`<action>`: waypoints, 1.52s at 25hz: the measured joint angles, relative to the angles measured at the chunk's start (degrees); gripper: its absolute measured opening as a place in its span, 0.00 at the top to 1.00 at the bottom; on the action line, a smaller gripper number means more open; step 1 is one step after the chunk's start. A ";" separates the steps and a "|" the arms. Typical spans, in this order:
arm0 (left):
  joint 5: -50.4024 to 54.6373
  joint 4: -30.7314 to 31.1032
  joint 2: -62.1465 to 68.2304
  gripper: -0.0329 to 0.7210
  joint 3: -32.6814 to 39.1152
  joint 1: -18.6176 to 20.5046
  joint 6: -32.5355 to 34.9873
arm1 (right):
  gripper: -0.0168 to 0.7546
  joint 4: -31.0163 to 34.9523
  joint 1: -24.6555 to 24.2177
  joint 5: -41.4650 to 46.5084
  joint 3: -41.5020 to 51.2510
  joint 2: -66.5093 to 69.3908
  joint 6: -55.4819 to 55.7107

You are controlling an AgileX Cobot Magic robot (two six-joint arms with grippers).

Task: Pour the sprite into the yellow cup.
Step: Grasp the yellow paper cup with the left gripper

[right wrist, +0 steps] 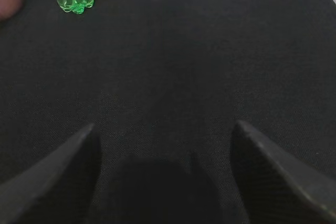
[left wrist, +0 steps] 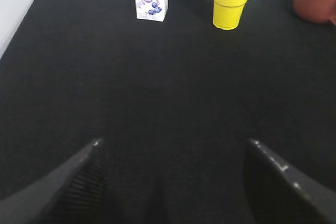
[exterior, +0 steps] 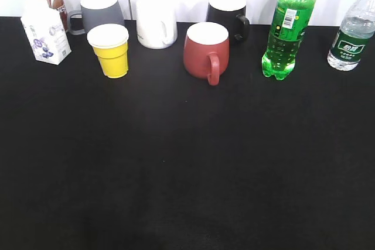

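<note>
Both claws wide, empty: left claw (left wrist: 173, 148), right claw (right wrist: 164, 129) high over bare surface (exterior: 187, 174). Sprite (exterior: 288, 24) upright far right; cup (exterior: 111, 50) far left, well apart. Risks: grabbing water bottle (exterior: 353, 30) instead; tall sprite tipping; spill into red mug (exterior: 205, 51) between.

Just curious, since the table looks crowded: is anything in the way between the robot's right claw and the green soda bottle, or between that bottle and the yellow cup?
Nothing visible blocks the open right gripper; bare black cloth runs up to the sprite. Between it and the yellow cup stands the red mug, in the same row.
</note>
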 joint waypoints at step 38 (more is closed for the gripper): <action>-109.55 3.07 96.92 0.11 -0.94 -19.38 -5.17 | 0.22 0.00 0.00 0.00 0.00 0.00 0.00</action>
